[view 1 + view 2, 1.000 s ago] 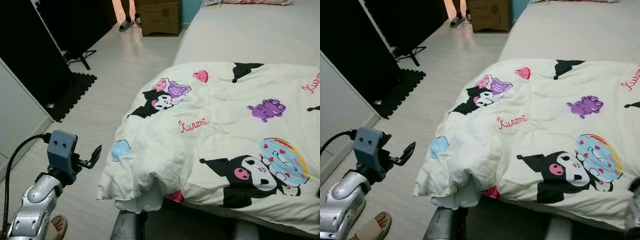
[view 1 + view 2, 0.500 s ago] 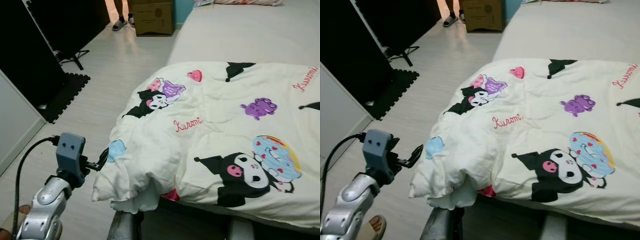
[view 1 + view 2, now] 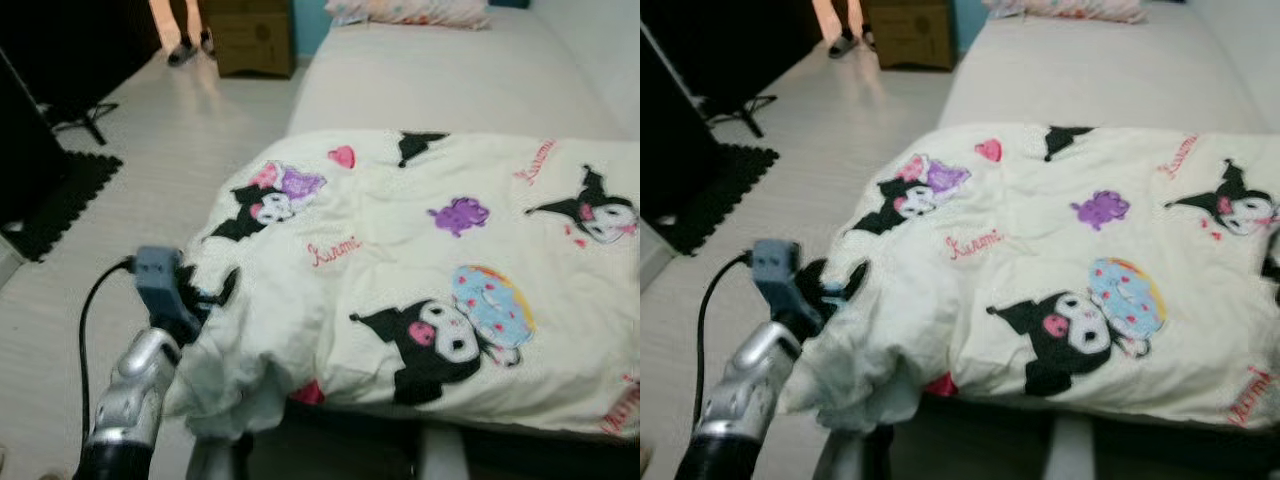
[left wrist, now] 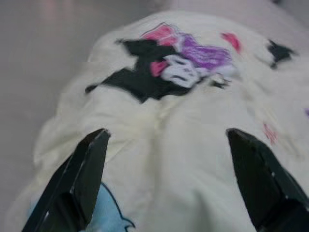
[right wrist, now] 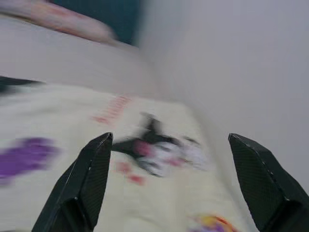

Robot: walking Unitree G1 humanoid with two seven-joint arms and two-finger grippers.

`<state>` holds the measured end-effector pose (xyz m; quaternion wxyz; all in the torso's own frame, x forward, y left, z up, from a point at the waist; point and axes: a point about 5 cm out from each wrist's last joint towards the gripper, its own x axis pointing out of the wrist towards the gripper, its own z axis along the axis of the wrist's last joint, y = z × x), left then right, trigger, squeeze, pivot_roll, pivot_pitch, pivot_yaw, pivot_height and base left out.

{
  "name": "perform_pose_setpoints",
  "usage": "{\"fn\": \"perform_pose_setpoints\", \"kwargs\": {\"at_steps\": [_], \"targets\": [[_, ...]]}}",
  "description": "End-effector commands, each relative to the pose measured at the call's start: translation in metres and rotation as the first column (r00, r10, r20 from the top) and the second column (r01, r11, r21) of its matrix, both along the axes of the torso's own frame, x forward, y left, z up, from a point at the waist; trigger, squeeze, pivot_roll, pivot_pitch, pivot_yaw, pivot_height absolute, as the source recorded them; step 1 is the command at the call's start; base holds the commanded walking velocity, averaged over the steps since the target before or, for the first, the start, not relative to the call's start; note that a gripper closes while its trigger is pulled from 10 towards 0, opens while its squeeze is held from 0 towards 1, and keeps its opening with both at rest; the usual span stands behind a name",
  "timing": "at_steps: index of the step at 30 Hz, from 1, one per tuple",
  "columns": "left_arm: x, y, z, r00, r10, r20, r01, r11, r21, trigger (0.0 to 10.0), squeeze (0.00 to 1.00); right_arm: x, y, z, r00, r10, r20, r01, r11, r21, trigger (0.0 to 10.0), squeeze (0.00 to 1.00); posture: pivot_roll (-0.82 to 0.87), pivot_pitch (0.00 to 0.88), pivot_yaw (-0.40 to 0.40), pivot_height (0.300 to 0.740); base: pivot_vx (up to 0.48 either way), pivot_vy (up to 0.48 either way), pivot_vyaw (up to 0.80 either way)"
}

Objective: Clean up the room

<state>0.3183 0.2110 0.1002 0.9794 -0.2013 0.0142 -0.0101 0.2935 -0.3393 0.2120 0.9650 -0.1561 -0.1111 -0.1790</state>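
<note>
A cream duvet printed with black and purple cartoon figures lies crumpled on the bed. Its near left corner hangs over the bed's edge. My left gripper is at that corner's left side, open, its black fingers spread with the duvet right in front of them. In the right wrist view my right gripper is open above the duvet's far right part, close to the pale wall, with nothing between its fingers.
A pillow lies at the bed's head. A cardboard box and a person's feet are on the pale floor at the back left. A black foam mat and a dark stand sit on the left.
The view has swung to the right. My left gripper has moved from over the floor to the duvet's hanging corner and is now close by it, still open.
</note>
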Motion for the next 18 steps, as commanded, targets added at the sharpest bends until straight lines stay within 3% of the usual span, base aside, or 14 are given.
{"fn": "perform_pose_setpoints", "kwargs": {"at_steps": [1,4,5,7,11,16,18], "targets": [[-0.010,0.011,-0.025,0.994,0.071,-0.088,-0.076,0.996,-0.051,10.0,0.00,0.002,0.007,-0.007,0.998,0.051,-0.041,-0.050,0.998,0.024,10.0,0.00,0.04,0.129,-0.032,0.522,0.000,0.000,0.00],[-0.029,0.033,-0.063,0.945,0.218,-0.242,-0.261,0.952,-0.160,10.0,0.00,0.002,0.020,-0.019,0.990,0.094,-0.110,-0.092,0.996,0.019,10.0,0.00,0.02,0.122,-0.048,0.522,0.000,0.000,0.00],[-0.029,0.033,-0.063,0.945,0.218,-0.242,-0.261,0.952,-0.160,10.0,0.00,0.002,0.020,-0.019,0.990,0.094,-0.110,-0.092,0.996,0.019,10.0,0.00,0.02,0.122,-0.048,0.522,0.000,0.000,0.00],[-0.038,0.038,-0.078,0.919,0.253,-0.303,-0.332,0.911,-0.245,10.0,0.00,0.000,0.026,-0.025,0.984,0.110,-0.137,-0.108,0.994,0.025,10.0,0.00,0.02,0.124,-0.052,0.522,0.000,0.000,0.00],[-0.043,0.037,-0.085,0.913,0.245,-0.326,-0.344,0.892,-0.293,10.0,0.00,0.001,0.032,-0.029,0.981,0.123,-0.152,-0.120,0.992,0.025,10.0,0.00,0.01,0.123,-0.056,0.522,0.000,0.000,0.00],[-0.052,0.033,-0.099,0.916,0.219,-0.335,-0.350,0.844,-0.406,10.0,0.00,0.000,0.050,-0.040,0.964,0.172,-0.202,-0.170,0.985,0.030,10.0,0.00,-0.01,0.128,-0.064,0.522,0.000,0.000,0.00],[-0.050,0.027,-0.100,0.939,0.186,-0.289,-0.314,0.805,-0.503,10.0,0.00,-0.003,0.066,-0.048,0.947,0.218,-0.238,-0.215,0.976,0.038,10.0,0.00,-0.02,0.126,-0.073,0.522,0.000,0.000,0.00]]}}
